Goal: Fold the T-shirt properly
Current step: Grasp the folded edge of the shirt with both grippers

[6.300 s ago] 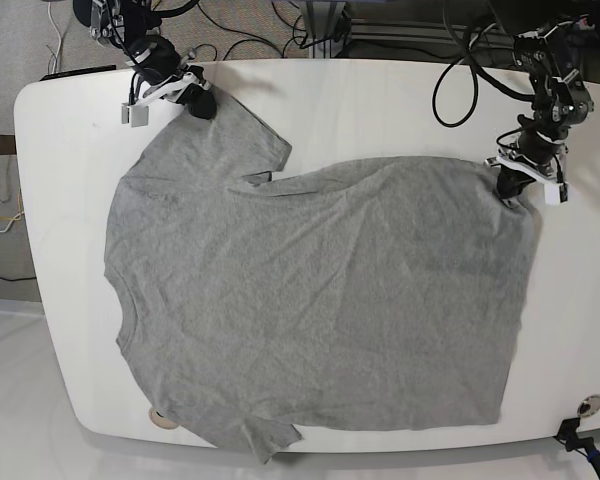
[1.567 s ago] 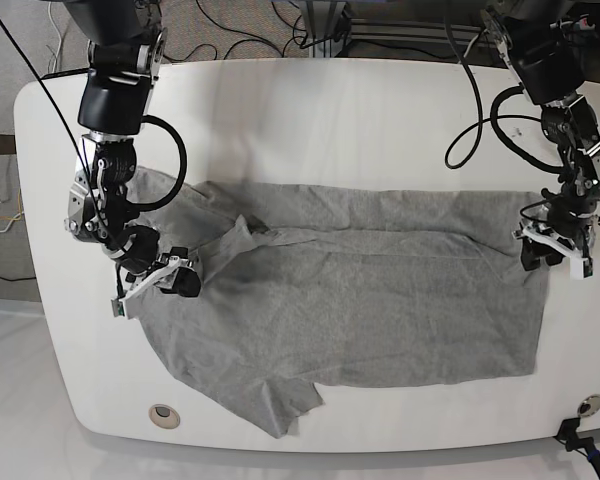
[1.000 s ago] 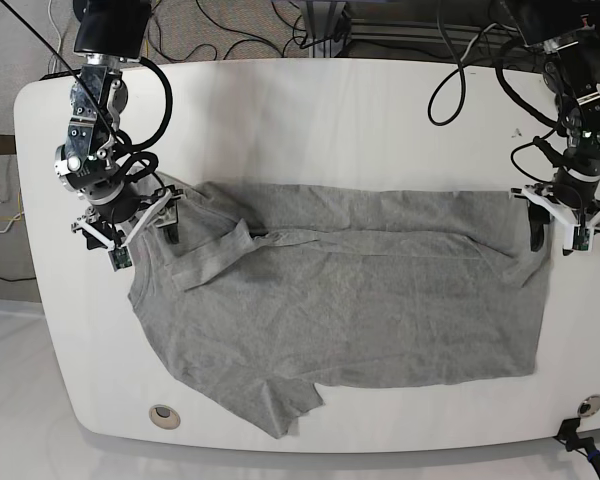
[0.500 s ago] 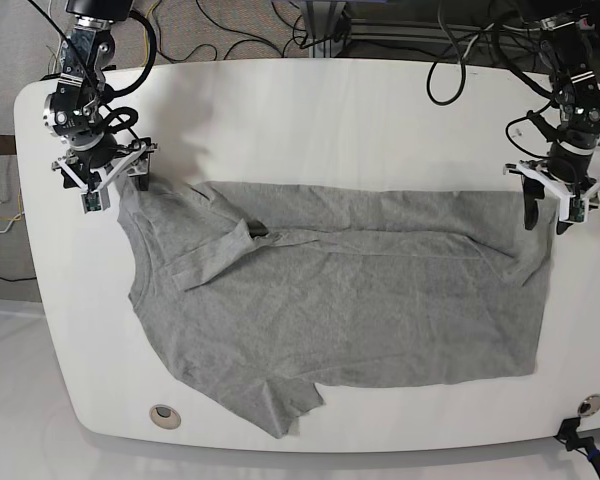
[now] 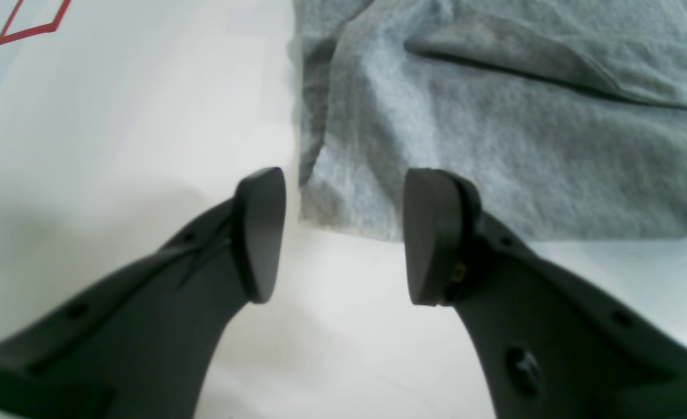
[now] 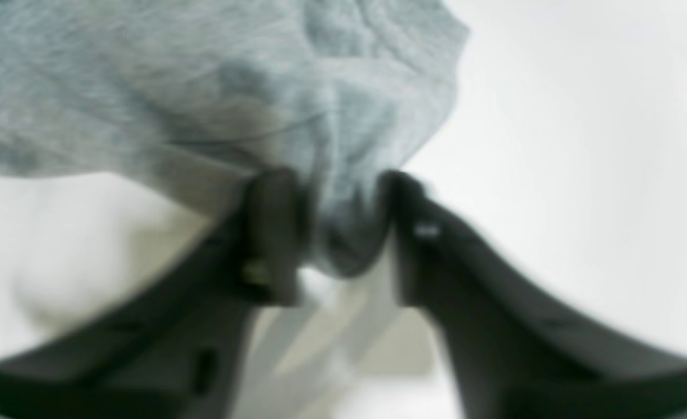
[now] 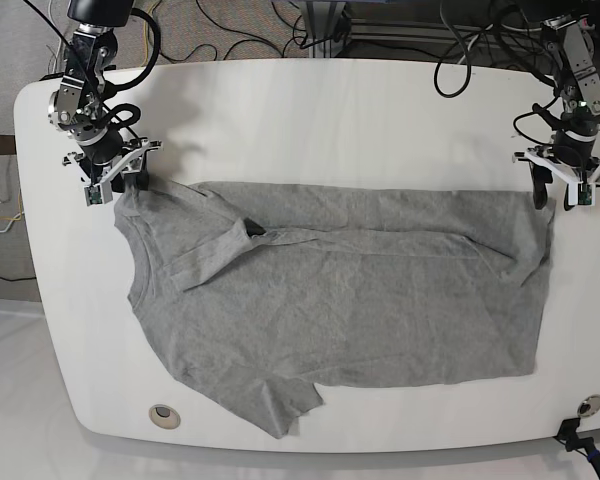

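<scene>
Lying across the white table (image 7: 310,110), the grey T-shirt (image 7: 350,300) leaves bare tabletop behind both grippers. The left gripper (image 5: 343,233) stands open, its jaws apart around the shirt's corner edge, cloth ahead of them, bare table beneath. The right gripper (image 6: 337,227) has a bunched shirt edge between its narrowed jaws; blur hides whether it pinches.

Base view looks straight down; wrist views sit close above T-shirt (image 7: 350,280) corners.

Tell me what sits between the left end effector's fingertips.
In the left wrist view, the T-shirt corner and bare white table lie between the open left end effector fingertips.
</scene>
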Tool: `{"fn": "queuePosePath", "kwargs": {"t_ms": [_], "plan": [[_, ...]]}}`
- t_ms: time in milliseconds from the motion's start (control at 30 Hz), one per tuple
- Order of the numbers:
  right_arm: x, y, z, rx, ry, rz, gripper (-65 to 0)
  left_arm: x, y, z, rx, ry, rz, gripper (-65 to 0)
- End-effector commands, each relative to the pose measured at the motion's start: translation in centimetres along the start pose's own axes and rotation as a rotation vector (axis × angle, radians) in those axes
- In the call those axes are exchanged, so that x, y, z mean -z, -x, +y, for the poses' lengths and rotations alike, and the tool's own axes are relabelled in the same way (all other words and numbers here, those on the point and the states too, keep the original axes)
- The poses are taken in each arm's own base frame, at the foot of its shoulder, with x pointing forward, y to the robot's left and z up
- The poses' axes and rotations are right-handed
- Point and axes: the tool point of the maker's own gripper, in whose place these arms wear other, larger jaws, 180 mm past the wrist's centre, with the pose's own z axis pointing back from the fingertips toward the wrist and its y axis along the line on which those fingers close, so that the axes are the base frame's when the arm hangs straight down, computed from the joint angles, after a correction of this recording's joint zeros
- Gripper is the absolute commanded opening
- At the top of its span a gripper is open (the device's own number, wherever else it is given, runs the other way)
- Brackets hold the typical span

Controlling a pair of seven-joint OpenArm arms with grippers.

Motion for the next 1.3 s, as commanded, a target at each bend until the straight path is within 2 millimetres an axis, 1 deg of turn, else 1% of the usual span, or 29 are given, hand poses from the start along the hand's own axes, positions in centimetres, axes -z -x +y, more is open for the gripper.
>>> {"fn": "queuePosePath", "kwargs": {"t_ms": [0, 67, 100, 167, 233, 300, 400, 633, 767, 833, 867, 900, 1000, 1033, 1100, 1167, 1233, 1267], "plan": [[-0.2, 0.1, -0.6, -0.023, 0.019, 0.012, -54.8, -0.1, -1.6, 0.8, 0.007, -0.011, -0.052, -34.8], [-0.2, 0.1, -0.6, -0.023, 0.019, 0.013, -64.0, -0.1, -1.6, 0.8, 0.006, -0.012, -0.05, -34.8], [-0.2, 0.1, -0.6, -0.023, 0.019, 0.013, -65.0, -0.1, -1.6, 0.8, 0.006, -0.013, -0.052, -34.8], [-0.2, 0.1, -0.6, -0.023, 0.019, 0.013, -65.0, 0.0, -1.8, 0.8, 0.004, -0.013, -0.056, -34.8], [-0.2, 0.2, -0.6, -0.022, 0.019, 0.015, -65.0, 0.5, -2.7, 1.0, -0.003, -0.017, -0.075, -34.5], [-0.2, 0.2, -0.6, -0.021, 0.018, 0.015, -65.0, 1.0, -1.8, 1.1, -0.026, -0.018, -0.053, -34.4], [-0.2, 0.2, -0.6, -0.021, 0.018, 0.013, -65.0, 2.0, -1.7, 1.3, -0.051, -0.022, -0.047, -34.3], [-0.2, 0.3, -0.6, -0.021, 0.018, 0.015, -65.0, 3.6, 1.0, 1.3, -0.119, -0.017, 0.019, -34.3], [-0.2, 0.2, -0.6, -0.022, 0.018, 0.012, -65.0, 3.9, 2.9, 1.0, -0.147, -0.011, 0.066, -34.5], [-0.2, 0.2, -0.5, -0.021, 0.017, 0.011, -65.0, 3.9, 3.2, 0.9, -0.15, -0.009, 0.073, -34.8], [-0.2, 0.2, -0.5, -0.021, 0.017, 0.011, -65.0, 3.9, 3.4, 0.9, -0.149, -0.008, 0.077, -35.8], [-0.2, 0.2, -0.5, -0.021, 0.017, 0.011, -65.0, 3.9, 3.4, 0.7, -0.147, -0.004, 0.079, -39.4], [-0.2, 0.2, -0.5, -0.021, 0.017, 0.01, -65.0, 3.8, 3.6, 0.7, -0.145, -0.004, 0.083, -63.0], [-0.2, 0.2, -0.5, -0.021, 0.017, 0.01, -65.0, 3.8, 3.6, 0.7, -0.145, -0.004, 0.084, -65.0], [-0.2, 0.2, -0.5, -0.021, 0.017, 0.01, -65.0, 3.7, 4.0, 0.7, -0.138, -0.005, 0.096, -65.0], [-0.3, 0.2, -0.5, -0.021, 0.017, 0.01, -65.0, 3.3, 4.9, 0.7, -0.095, -0.008, 0.129, -65.0], [-0.5, 0.9, -0.5, -0.023, 0.016, 0.023, -65.0, 2.8, 5.5, 0.6, -0.069, -0.008, 0.147, -65.0], [-0.6, 1.2, -0.4, -0.023, 0.016, 0.031, -65.0, 2.3, 5.9, 0.6, -0.059, -0.008, 0.157, -65.0]]}}
